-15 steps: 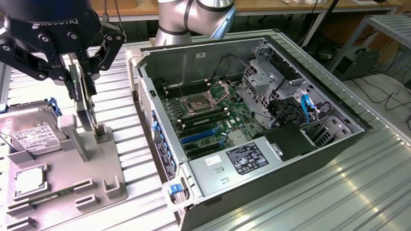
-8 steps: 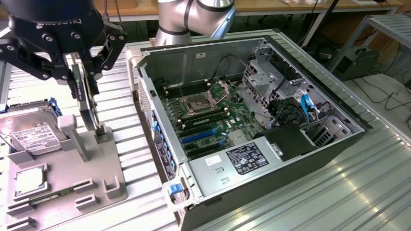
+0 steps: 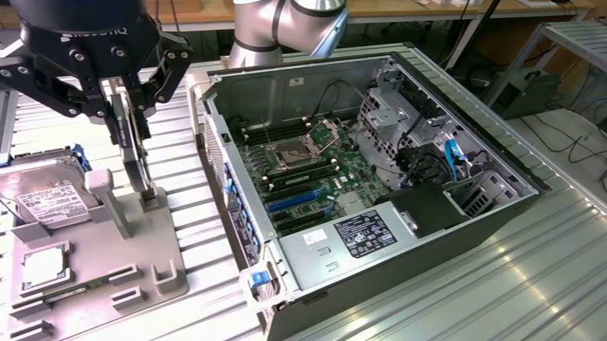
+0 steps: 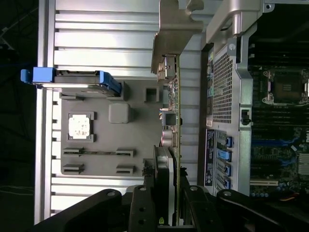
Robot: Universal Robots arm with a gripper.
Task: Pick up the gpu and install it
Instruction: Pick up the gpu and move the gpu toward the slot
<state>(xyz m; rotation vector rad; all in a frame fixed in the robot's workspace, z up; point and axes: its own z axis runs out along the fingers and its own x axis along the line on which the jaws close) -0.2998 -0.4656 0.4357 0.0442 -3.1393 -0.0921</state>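
Gripper clamped on the upright gpu.
Exterior view: in the upper left of the frame, the card hung edge-on above the grey holder. Wrist view: the fingers pinched both flat faces of the card. It looked light, stiff and fragile, so gripping the faces seemed the safest hold.
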